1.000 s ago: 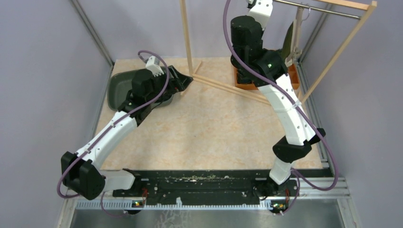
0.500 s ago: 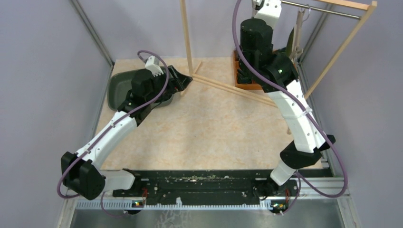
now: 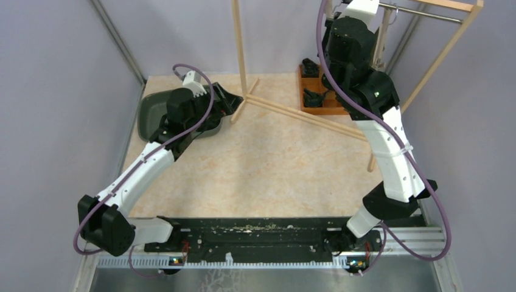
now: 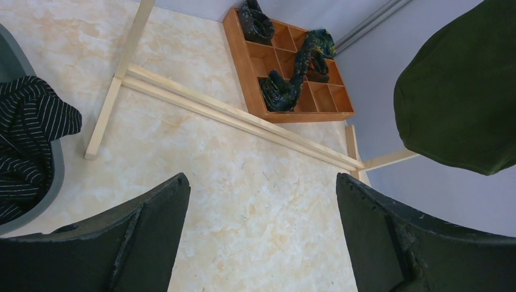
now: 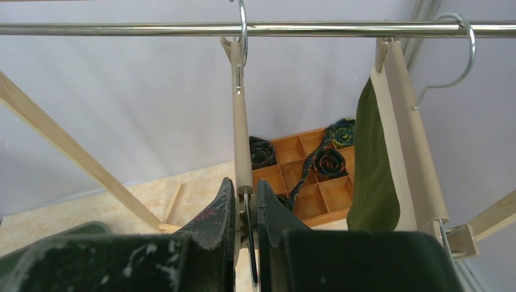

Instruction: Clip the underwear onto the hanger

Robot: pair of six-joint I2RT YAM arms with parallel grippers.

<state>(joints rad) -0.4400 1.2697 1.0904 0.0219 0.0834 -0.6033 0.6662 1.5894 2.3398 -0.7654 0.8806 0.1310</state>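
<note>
Right jaws on hanger (image 5: pixel 241 146), left jaws wide

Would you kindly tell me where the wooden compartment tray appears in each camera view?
Top external: tray at far right, near the back wall.
Left wrist: tray at upper centre, by the wall.
Right wrist: tray at lower centre, behind the hanger.
Shared landmark: the wooden rack beside it.

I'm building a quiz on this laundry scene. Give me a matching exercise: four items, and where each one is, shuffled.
1 striped cloth
2 green cloth
3 bare hanger
4 rolled cloths

A in the wooden tray
B pinched by the right gripper
C in the grey tub
D draped on the second hanger

Pairs: 1-C, 2-D, 3-B, 4-A
</note>
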